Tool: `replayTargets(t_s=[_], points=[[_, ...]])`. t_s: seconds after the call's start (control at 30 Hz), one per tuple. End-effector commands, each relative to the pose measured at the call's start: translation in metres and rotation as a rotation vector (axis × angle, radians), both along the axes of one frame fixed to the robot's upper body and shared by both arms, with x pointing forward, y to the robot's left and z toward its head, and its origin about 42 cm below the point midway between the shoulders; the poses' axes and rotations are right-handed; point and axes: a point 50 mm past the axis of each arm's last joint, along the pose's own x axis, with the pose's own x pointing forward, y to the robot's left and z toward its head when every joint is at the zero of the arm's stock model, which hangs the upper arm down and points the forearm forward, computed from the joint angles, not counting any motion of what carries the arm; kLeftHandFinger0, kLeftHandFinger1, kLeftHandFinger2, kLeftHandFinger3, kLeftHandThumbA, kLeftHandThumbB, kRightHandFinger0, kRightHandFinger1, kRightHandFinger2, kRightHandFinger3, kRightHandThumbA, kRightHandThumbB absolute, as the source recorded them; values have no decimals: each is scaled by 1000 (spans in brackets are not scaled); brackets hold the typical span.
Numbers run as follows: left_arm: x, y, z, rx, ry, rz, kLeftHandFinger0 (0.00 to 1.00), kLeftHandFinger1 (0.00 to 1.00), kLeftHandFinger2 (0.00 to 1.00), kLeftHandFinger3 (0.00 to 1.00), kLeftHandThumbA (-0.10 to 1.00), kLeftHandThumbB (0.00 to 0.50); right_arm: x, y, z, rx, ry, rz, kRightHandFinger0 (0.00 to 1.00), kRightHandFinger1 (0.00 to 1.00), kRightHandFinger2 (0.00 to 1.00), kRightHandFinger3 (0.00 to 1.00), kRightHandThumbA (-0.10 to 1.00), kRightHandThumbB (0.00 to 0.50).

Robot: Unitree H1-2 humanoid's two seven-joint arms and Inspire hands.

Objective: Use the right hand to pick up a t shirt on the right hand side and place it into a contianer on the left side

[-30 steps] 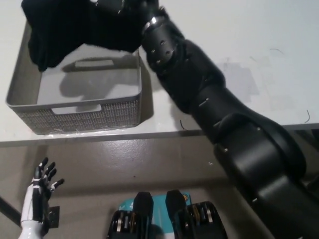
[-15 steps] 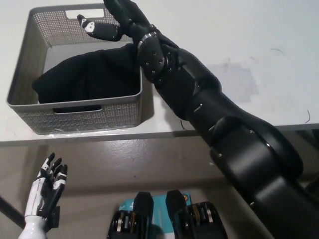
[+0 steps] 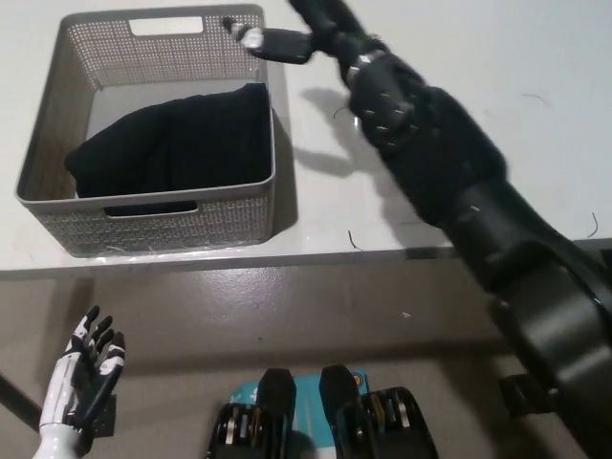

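Could still snag the container (image 3: 143, 225) on the way out. Right hand (image 3: 296, 38) up at the far right corner of its rim, very close to the wall, maybe touching. Bumping that wall could push the container across the table (image 3: 459, 76) or tip it. Worth lifting up first, then going to the side.

Could also drag the cloth back out. T shirt (image 3: 172, 148) piled high on the right side, one edge pressed up against the right wall near the rim. Catching that edge with a finger might pull it over the wall. Looks like no cloth on the hand now, though part of the hand cut off by the top of the picture.

Right hand let go, holding nothing, fingers apart, one reaching left over the far rim. T shirt down inside the container, black and bunched up, filling the middle and right part of the floor. Lies below the hand and toward the near side, apart from it. Job looks about done.

Left hand (image 3: 81, 382) low at the lower left, below the table edge, resting, fingers spread, holding nothing.
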Motion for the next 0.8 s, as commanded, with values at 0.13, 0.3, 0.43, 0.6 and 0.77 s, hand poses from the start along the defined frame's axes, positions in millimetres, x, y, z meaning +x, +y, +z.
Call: replayTargets(t_s=[0.13,0.3,0.43,0.6,0.77], points=[[1,21,15,71,-51,-10,939,1000,1000,1000,904,83,-52,-118,29,76,-206,-98,1000,1000,1000,1000,1000,436],[0,19,8,47,-63,7,931,1000,1000,1000,951,70,-92,-156,-12,174,-233,-117,1000,1000,1000,1000,1000,390],[-4,12,2,36,-58,27,900,1000,1000,1000,981,93,-143,-178,-80,340,-176,-109,1000,1000,1000,1000,954,348],[-9,11,-2,20,-51,41,889,1000,1000,1000,990,124,-193,-181,-158,354,-23,-140,1000,1000,1000,1000,919,337],[-10,10,-4,15,-50,43,900,1000,1000,1000,981,97,-228,-180,-204,377,85,-125,1000,1000,1000,1000,852,280]])
